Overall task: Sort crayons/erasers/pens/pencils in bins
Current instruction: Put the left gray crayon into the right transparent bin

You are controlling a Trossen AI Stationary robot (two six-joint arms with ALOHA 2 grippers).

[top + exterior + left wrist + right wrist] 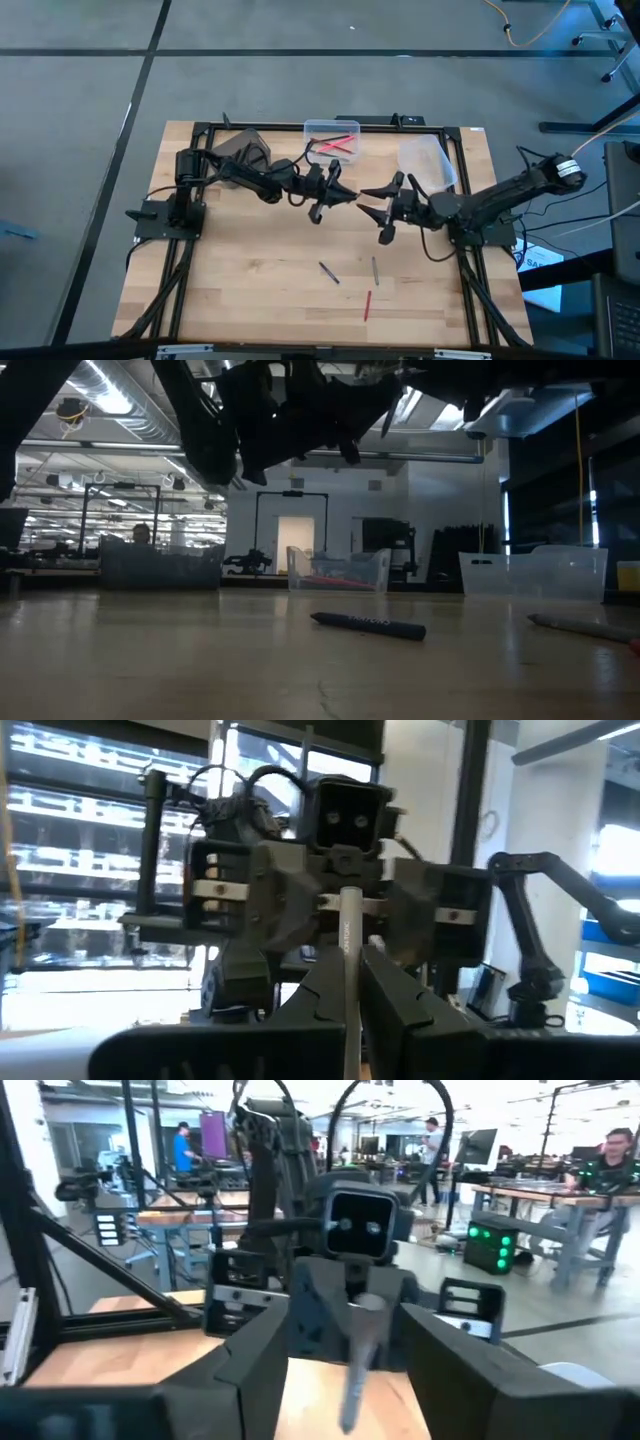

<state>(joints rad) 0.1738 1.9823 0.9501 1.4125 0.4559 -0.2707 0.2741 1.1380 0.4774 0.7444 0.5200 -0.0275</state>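
My left gripper [340, 197] hangs above the table's middle, shut on a thin grey stick [349, 935]. The stick points at my right gripper [378, 210], which faces it. My right gripper is open, and its two fingers stand on either side of the stick's free end [358, 1342]; I see no touch. A dark stick [329, 272], a grey stick [375, 270] and a red stick [367, 305] lie flat on the table. At the far edge stand a dark grey bin [245, 147], a clear bin [318, 130] holding red and pink sticks, and a whitish bin [425, 160]. My left gripper pinches the grey stick's near part [348, 1005] between its two fingers. The fingers come level from the table's left. The stick runs on ahead along them toward my right gripper. It is about level and lifted clear of the table.
The three bins stand in a row at the far edge [335, 570]. A black frame [200, 130] runs around the table. Bare wood lies around the three loose sticks toward the near edge.
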